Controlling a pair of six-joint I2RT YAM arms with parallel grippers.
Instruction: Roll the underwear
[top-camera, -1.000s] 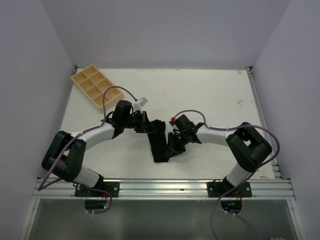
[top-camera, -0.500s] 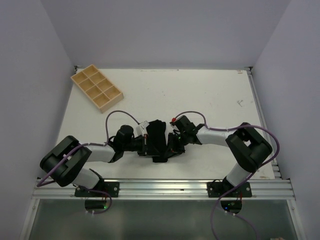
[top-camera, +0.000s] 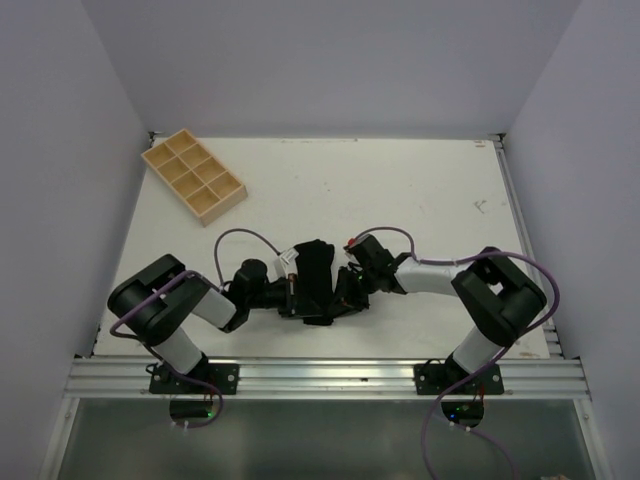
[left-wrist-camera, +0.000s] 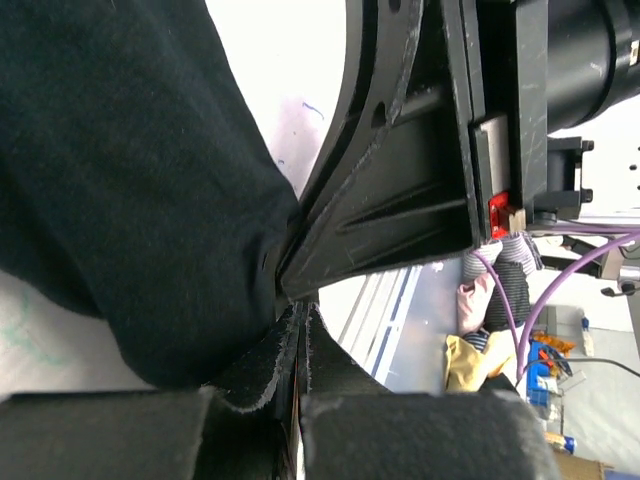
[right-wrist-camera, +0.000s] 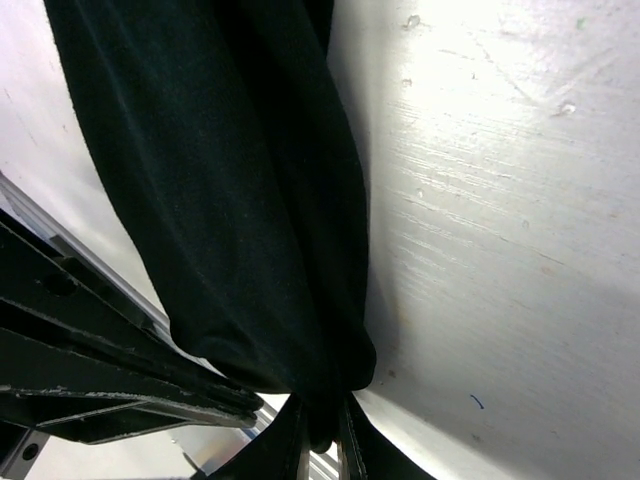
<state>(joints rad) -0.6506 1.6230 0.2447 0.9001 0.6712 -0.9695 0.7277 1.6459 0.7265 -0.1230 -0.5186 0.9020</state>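
The underwear (top-camera: 312, 272) is a long black strip near the table's front middle, held between both grippers. My left gripper (top-camera: 293, 292) lies low on the table at the strip's left side. In the left wrist view its fingers (left-wrist-camera: 300, 315) are pressed together, and the black fabric (left-wrist-camera: 130, 180) runs right up to their tips. My right gripper (top-camera: 345, 290) sits at the strip's right side. In the right wrist view it (right-wrist-camera: 322, 428) is shut on a pinched fold of the underwear (right-wrist-camera: 230, 200), which hangs in thick folds above the white table.
A wooden tray (top-camera: 193, 178) with several compartments stands at the back left of the white table (top-camera: 420, 190). A metal rail (top-camera: 330, 375) runs along the near edge. The two grippers are almost touching; the right one's body (left-wrist-camera: 400, 200) fills the left wrist view.
My left arm swung from the far side toward the near edge, while the underwear's far end stayed where it was. The underwear is still a long strip. The right gripper barely moved.
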